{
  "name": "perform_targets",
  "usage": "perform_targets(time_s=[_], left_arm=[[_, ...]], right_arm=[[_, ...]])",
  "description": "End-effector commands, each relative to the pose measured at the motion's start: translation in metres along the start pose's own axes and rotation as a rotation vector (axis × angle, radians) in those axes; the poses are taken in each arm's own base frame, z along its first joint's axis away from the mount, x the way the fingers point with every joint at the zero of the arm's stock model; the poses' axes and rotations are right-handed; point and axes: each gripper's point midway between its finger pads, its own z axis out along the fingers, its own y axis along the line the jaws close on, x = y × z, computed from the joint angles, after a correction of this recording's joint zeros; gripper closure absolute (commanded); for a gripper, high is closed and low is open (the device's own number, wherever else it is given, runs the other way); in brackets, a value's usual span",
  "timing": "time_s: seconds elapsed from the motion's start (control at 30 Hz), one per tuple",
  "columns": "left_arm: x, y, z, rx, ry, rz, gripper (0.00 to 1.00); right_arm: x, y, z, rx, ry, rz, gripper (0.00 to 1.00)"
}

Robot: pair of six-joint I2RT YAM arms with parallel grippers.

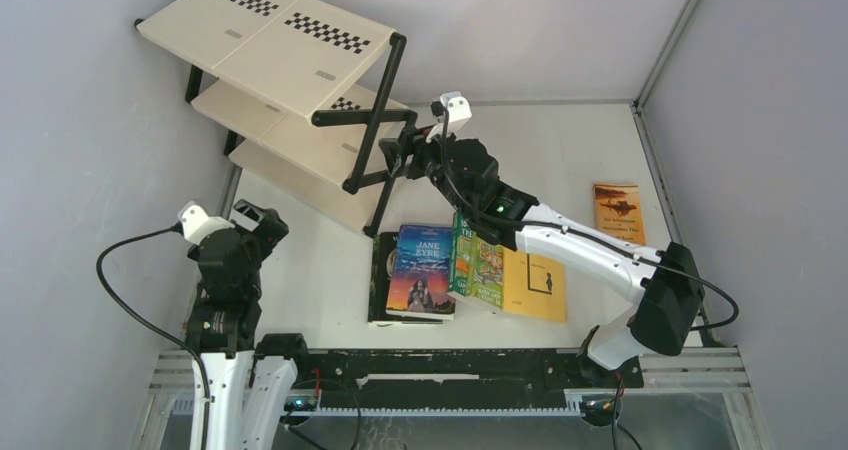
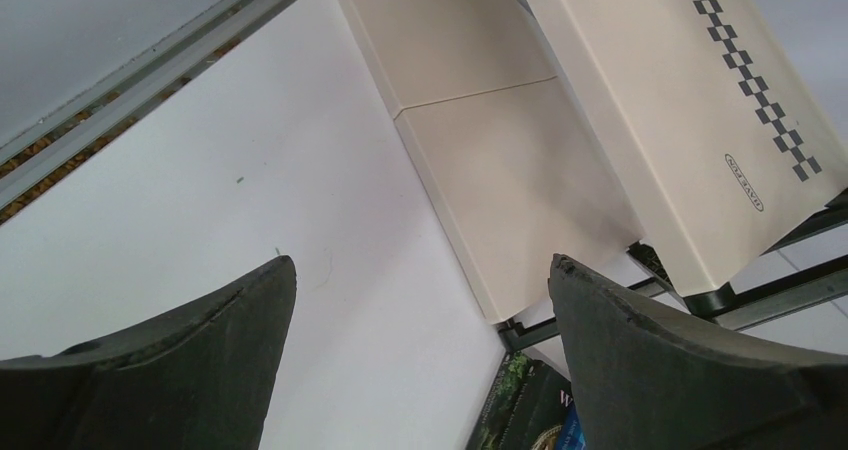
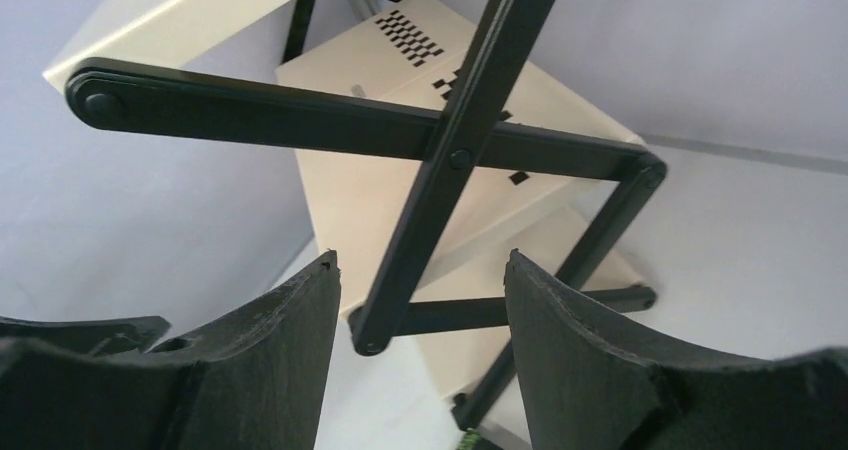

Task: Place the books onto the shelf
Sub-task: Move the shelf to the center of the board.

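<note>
The shelf (image 1: pixel 290 40) stands at the back left, cream boards on a black crossed frame. No book shows on its boards. Three books lie in a row mid-table: blue "Jane Eyre" (image 1: pixel 422 270) on top of a dark book (image 1: pixel 378 280), a green cartoon-covered one (image 1: pixel 478 265) and a plain yellow one (image 1: pixel 535 285). A small orange book (image 1: pixel 618 212) lies apart at the right. My right gripper (image 1: pixel 398 156) (image 3: pixel 422 255) is open at the shelf's (image 3: pixel 350 190) black cross frame (image 3: pixel 440 170), holding nothing. My left gripper (image 1: pixel 268 225) (image 2: pixel 420 262) is open and empty above the table, left of the shelf's (image 2: pixel 520 170) lowest board.
Grey walls close in the table on the left, back and right. A metal rail (image 2: pixel 150 60) runs along the table's left edge. The dark book's corner (image 2: pixel 520 400) shows by my left gripper's right finger.
</note>
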Motion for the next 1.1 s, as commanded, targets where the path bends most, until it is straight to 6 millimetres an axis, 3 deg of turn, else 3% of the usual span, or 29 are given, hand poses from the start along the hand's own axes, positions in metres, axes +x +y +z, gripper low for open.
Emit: perform_targets(time_s=[0.0,0.13,0.73,1.07], left_arm=[[-0.018,-0.015,-0.007,0.057,-0.029,-0.028,0.0],[-0.02,-0.019,-0.008,0.069,-0.028,-0.024,0.0],[-0.022,-0.025,-0.003,0.083,-0.021,-0.018,0.0],[-0.022,-0.026,0.001,0.07,-0.018,-0.014,0.0]], right_arm=[[0.001,0.025,0.009,-0.082,-0.025,0.157,0.32],[0.013,0.03,0.019,-0.11,-0.013,0.192,0.32],[0.047,0.012,0.056,-0.192,0.041,0.328,0.3],[0.059,0.019,0.069,-0.254,0.062,0.345,0.36]])
